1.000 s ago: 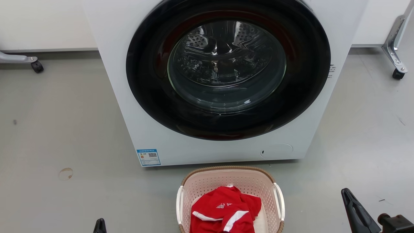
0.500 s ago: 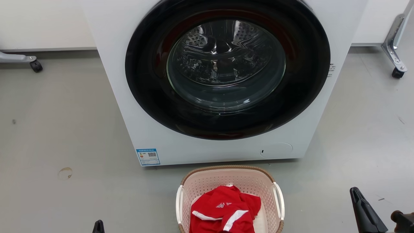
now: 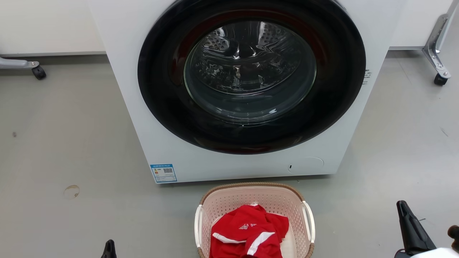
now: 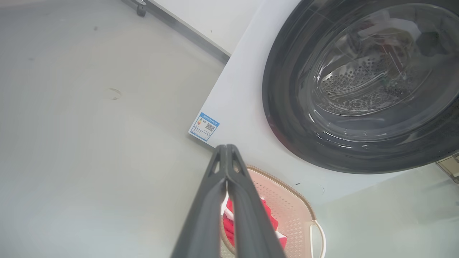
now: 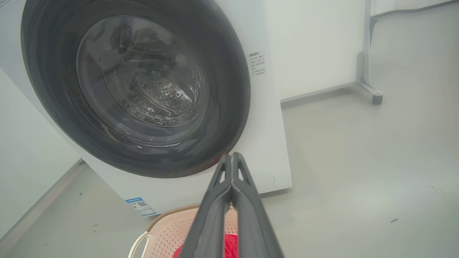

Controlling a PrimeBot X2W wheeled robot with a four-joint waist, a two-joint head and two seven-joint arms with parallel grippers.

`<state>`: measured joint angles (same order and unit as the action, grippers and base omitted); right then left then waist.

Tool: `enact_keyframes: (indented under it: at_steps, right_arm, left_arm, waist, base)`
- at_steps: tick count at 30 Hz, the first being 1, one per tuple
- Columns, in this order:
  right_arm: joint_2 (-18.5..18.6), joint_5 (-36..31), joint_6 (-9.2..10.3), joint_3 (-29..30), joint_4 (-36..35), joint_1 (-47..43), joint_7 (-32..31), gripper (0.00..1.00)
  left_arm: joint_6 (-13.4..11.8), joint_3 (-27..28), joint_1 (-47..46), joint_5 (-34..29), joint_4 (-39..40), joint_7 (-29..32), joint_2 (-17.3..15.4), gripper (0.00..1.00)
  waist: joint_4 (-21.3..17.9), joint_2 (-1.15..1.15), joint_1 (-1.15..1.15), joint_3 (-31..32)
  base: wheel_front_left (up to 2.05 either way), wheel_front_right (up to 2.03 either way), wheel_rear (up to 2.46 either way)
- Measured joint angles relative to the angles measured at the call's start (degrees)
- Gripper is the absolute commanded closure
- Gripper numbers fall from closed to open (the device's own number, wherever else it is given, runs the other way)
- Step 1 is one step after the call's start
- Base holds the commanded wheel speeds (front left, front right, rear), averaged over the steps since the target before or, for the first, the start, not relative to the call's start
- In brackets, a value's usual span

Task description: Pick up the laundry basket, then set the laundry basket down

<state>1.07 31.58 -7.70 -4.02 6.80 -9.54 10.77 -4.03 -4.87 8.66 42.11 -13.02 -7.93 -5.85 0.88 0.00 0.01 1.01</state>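
The laundry basket (image 3: 229,206) sits on the grey floor (image 3: 64,143) at 6 o'clock in the head view, just before the washing machine (image 3: 132,107), with a red garment (image 3: 247,233) heaped inside. The left gripper (image 3: 109,248) rises at 7 o'clock and the right gripper (image 3: 403,205) at 5, both clear of the basket. The wrist views show each pair of fingers pressed together, empty.

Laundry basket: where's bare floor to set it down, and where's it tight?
Bare floor left of the washing machine, from the caster down to the left gripper; likewise right, between machine and right gripper. Tight: the strip between the laundry basket and the machine's front.
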Motion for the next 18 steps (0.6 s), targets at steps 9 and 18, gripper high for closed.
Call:
enact_keyframes:
  at_steps: [9, 18]
  right_arm:
    - [0.2, 6.8, 0.0, 0.9, 0.7, 1.4, -1.5, 1.0]
    - [0.3, 12.7, 0.0, 1.5, 1.6, 2.4, -3.0, 1.0]
  left_arm:
    - [1.1, 1.0, -1.1, 5.3, -0.3, 1.5, 0.5, 1.0]
    - [2.3, 1.9, -2.3, 10.0, -0.5, 3.0, 0.7, 1.0]
  waist:
    - [-0.1, 0.0, 0.0, -0.1]
    - [-0.2, 0.0, 0.0, -0.2]
  base:
    - [0.0, 0.0, 0.0]
    - [0.0, 0.0, 0.0]
